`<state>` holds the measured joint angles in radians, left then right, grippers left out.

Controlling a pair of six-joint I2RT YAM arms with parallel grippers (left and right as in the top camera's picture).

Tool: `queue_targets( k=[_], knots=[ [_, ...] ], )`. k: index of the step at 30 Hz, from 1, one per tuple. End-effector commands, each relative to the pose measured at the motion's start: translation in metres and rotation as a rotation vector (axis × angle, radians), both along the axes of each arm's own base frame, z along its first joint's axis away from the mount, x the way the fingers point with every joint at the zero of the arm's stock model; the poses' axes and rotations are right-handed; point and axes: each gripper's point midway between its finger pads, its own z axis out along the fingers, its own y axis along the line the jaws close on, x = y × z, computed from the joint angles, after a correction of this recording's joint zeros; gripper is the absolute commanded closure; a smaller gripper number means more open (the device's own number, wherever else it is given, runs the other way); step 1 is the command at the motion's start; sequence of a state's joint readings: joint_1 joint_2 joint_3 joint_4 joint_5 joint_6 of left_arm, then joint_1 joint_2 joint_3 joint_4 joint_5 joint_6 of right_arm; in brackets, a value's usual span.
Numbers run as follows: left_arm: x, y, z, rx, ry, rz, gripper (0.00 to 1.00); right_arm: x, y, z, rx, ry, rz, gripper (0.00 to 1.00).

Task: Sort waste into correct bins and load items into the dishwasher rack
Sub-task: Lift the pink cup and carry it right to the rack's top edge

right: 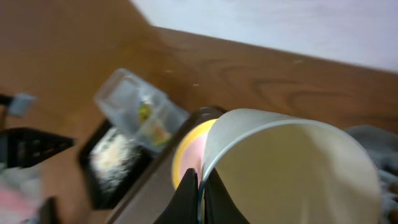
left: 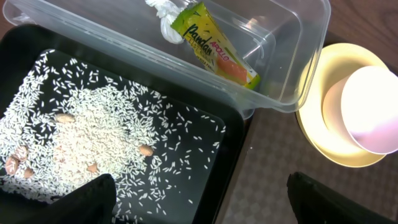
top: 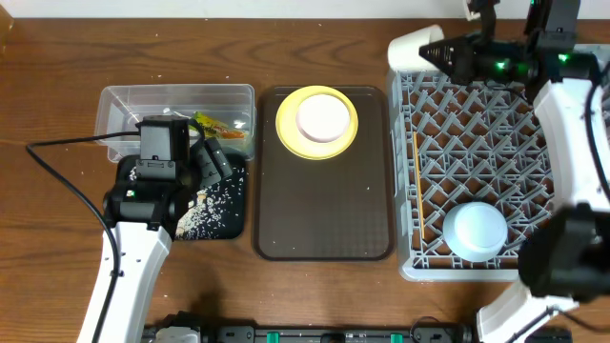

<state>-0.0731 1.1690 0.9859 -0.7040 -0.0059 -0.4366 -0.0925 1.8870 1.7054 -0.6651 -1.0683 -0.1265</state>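
A white cup (top: 416,48) is grasped at its rim by the right hand (right: 202,186). The wall is pinched between the closed fingers, so the cup is carried on its side with the mouth free. It is held over the 10 o'clock corner of the dishwasher rack (top: 477,143), probably so that it can be set down among the pegs there.

Within the rack, a light blue bowl (top: 477,231) is seated upside down at 7 o'clock, and the chopsticks (top: 416,176) are laid along the 9 o'clock edge.

The left hand (left: 202,196) is released, with its fingers spread wide and nothing between them. It is poised over the black tray (left: 205,180) at 9 o'clock on the table (top: 57,238). The rice grains (left: 93,130) are scattered in that tray. The snack wrapper (left: 217,53) and the paper wad (left: 165,15) are kept apart from them in the clear tub (top: 124,100) at its 12 o'clock side.

The yellow plate (top: 284,124), with the white-pink cup (top: 324,116) resting on it, is left at 12 o'clock on the brown serving tray (top: 324,210). Both are judged yet to be loaded.
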Motion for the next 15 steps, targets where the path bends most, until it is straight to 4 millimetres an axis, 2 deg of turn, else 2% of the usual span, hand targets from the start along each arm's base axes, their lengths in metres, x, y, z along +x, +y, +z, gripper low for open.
queue_targets(
  k=[1,5,9,11,15],
  knots=[
    [-0.001,0.002,-0.004,0.010,0.012,-0.006,0.10,-0.008,0.010,-0.016,0.174,0.041,0.144,0.99],
    [-0.001,0.002,-0.004,0.010,0.012,-0.006,0.10,0.006,0.010,-0.058,0.218,0.108,0.161,0.99],
    [-0.001,0.002,-0.004,0.010,0.013,-0.006,0.09,0.011,0.010,-0.087,0.265,0.161,0.176,0.99],
    [-0.001,0.002,-0.004,0.010,0.013,-0.006,0.10,0.013,0.007,-0.099,0.272,0.189,0.168,0.99],
    [-0.001,0.002,-0.004,0.010,0.012,-0.006,0.10,0.015,0.002,-0.110,0.273,0.214,0.151,0.99]
  ],
)
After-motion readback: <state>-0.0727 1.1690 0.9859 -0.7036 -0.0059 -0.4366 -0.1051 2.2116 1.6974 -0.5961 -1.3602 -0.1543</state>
